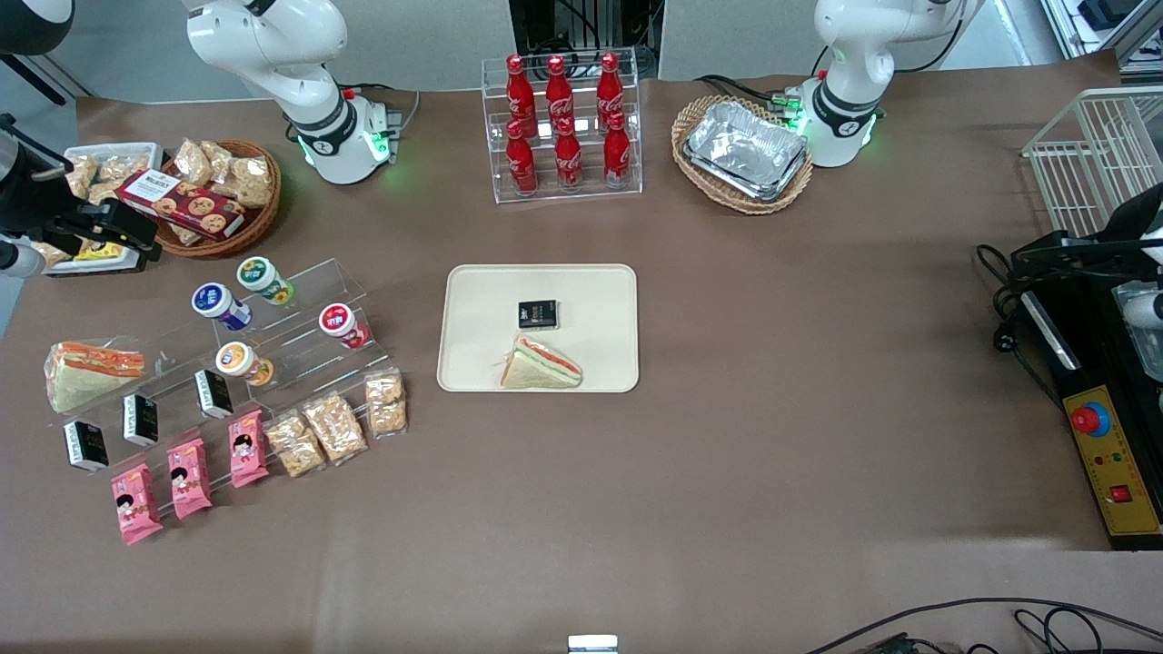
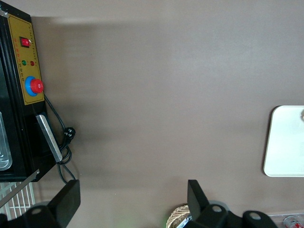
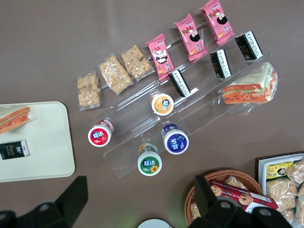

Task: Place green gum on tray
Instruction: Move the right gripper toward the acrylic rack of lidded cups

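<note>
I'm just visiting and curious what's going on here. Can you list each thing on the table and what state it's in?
green gum: on the clear display stand, untouched.
tray: flat on the table, holding a sandwich and a black packet.
tool: open, held above the table near the gum stand, holding nothing.
cola bottles: upright in their rack.
foil tray: in a wicker basket.

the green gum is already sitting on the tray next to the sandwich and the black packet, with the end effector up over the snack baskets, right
Not quite. The green gum is not on the tray; the front view shows it on the clear stepped rack beside the blue-lidded canister. The tray holds only the sandwich and the black packet. The end effector is indeed over the snack baskets, open.
</note>
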`<action>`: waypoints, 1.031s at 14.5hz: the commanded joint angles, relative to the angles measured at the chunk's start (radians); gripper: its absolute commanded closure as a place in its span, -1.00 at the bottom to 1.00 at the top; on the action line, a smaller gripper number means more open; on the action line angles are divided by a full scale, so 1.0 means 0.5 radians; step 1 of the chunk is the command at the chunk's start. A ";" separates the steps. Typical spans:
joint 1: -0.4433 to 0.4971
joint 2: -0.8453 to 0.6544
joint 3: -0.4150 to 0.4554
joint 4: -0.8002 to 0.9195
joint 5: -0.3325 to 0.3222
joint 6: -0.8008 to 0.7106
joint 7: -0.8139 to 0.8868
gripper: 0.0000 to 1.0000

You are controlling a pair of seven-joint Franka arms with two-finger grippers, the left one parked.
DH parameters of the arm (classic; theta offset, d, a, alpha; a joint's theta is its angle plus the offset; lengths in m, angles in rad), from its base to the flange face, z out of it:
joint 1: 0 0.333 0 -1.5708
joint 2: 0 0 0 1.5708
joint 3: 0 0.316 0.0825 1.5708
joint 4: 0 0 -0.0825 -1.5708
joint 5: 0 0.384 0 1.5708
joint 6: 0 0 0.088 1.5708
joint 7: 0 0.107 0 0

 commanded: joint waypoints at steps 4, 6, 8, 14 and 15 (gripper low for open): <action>-0.002 -0.400 -0.005 -0.634 0.024 0.360 -0.045 -1.00; -0.002 -0.541 -0.005 -0.867 0.024 0.473 -0.039 -1.00; -0.002 -0.651 -0.005 -1.064 0.024 0.587 -0.026 -1.00; -0.002 -0.787 -0.047 -1.423 0.021 0.860 -0.017 -1.00; -0.002 -0.790 -0.051 -1.469 0.021 0.912 -0.014 -1.00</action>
